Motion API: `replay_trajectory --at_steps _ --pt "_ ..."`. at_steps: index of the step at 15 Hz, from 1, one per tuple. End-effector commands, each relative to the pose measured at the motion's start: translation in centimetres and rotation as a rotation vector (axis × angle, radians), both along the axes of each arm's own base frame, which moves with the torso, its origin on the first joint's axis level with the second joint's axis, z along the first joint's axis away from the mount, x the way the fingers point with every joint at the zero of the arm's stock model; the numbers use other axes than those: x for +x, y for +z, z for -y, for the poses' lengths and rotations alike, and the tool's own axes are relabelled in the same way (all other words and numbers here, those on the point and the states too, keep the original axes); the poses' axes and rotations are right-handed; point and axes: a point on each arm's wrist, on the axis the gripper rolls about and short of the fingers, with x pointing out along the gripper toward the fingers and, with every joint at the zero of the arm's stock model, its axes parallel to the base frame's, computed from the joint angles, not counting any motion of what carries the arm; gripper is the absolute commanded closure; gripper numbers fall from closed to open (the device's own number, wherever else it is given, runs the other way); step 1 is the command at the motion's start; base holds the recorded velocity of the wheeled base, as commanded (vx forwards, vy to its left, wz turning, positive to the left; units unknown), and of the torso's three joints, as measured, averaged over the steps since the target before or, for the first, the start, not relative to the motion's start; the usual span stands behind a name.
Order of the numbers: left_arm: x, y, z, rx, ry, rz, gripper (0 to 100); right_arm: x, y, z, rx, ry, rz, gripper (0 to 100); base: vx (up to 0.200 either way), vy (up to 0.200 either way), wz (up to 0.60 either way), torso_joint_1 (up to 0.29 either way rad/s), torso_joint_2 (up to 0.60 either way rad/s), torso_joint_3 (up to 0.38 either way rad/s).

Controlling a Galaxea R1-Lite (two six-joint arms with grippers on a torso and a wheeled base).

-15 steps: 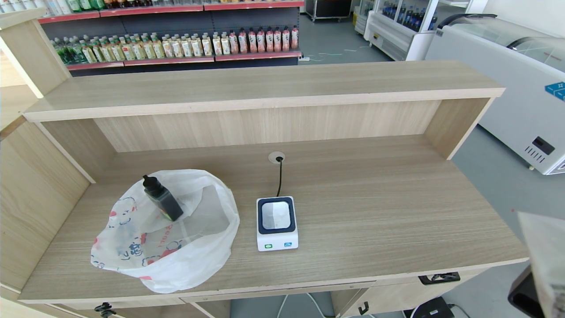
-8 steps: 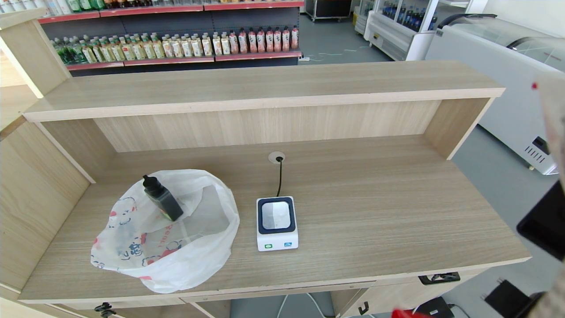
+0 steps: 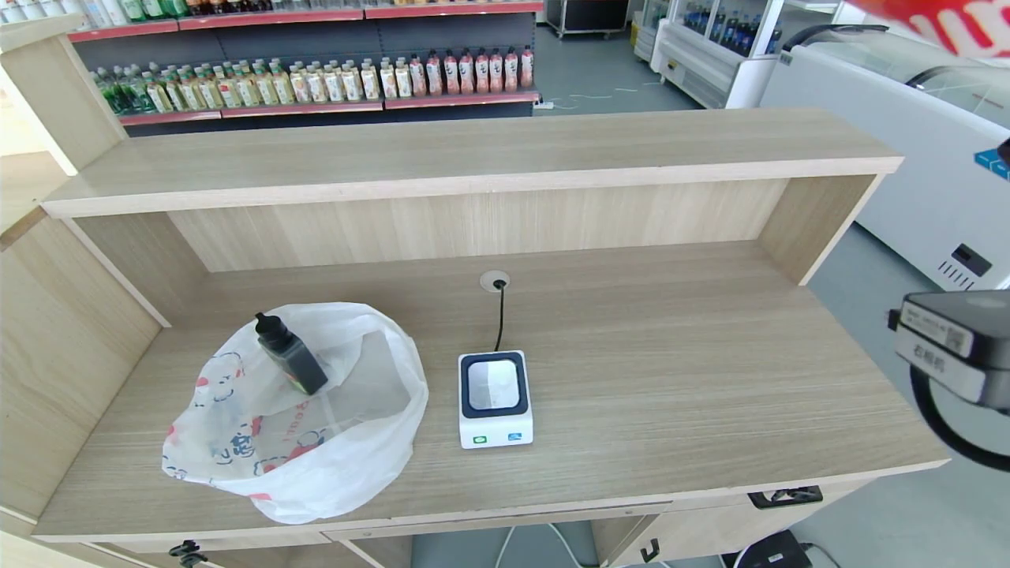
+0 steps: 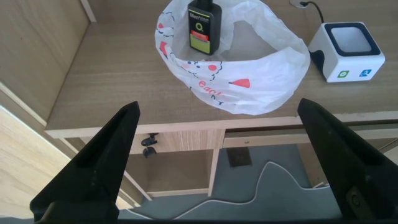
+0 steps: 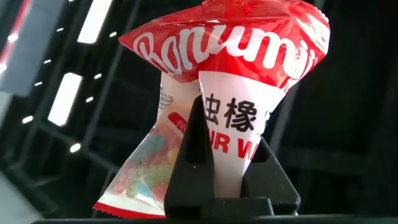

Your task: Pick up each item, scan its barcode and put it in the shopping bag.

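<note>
A white printed shopping bag (image 3: 296, 430) lies open on the left of the wooden counter, with a black bottle (image 3: 289, 354) lying in its mouth. The white barcode scanner (image 3: 495, 398) sits mid-counter, window facing up. My right gripper (image 5: 227, 149) is shut on a red and white candy packet (image 5: 249, 50), held high off the counter's right end; the packet's red edge (image 3: 939, 20) shows at the head view's top right. My left gripper (image 4: 219, 112) hangs open and empty in front of the counter, facing the bag (image 4: 249, 87) and the bottle (image 4: 202, 25).
A raised back shelf (image 3: 473, 158) and side walls enclose the counter. The scanner's black cable (image 3: 499, 315) runs back to a grommet. The right half of the counter top (image 3: 710, 355) is bare wood. Freezers (image 3: 907, 142) stand to the right.
My right arm has swung upward at the right edge of the head view, carrying the packet from low beside the counter to the top corner. Bag, bottle and scanner have not moved.
</note>
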Motion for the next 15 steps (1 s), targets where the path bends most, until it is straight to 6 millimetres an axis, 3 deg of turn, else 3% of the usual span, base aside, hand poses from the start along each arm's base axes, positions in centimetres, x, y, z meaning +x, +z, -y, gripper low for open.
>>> replay_trajectory --at_steps 1,2,6,7,10,15 --pt "0.0 0.0 0.0 -0.001 0.000 0.000 0 0.1 -0.3 0.5 0.135 -0.038 -0.159 100 0.000 0.000 0.00 0.000 0.00 0.000" --pt "0.0 0.0 0.0 -0.001 0.000 0.000 0 0.6 -0.7 0.9 0.289 -0.099 -0.325 100 0.000 0.000 0.00 0.000 0.00 0.000" --pt "0.0 0.0 0.0 0.000 0.000 0.000 0 1.9 -2.1 1.4 0.739 -0.260 -0.708 100 0.000 0.000 0.00 0.000 0.00 0.000" --pt "0.0 0.0 0.0 -0.001 0.000 0.000 0 2.6 -3.1 1.2 0.921 -0.258 -0.886 100 0.000 0.000 0.00 0.000 0.00 0.000" --pt "0.0 0.0 0.0 -0.001 0.000 0.000 0 3.5 -5.3 0.7 1.189 -0.171 -1.181 100 0.000 0.000 0.00 0.000 0.00 0.000" --pt "0.0 0.0 0.0 -0.001 0.000 0.000 0 4.9 -5.6 2.9 1.259 -0.289 -1.138 100 0.000 0.000 0.00 0.000 0.00 0.000"
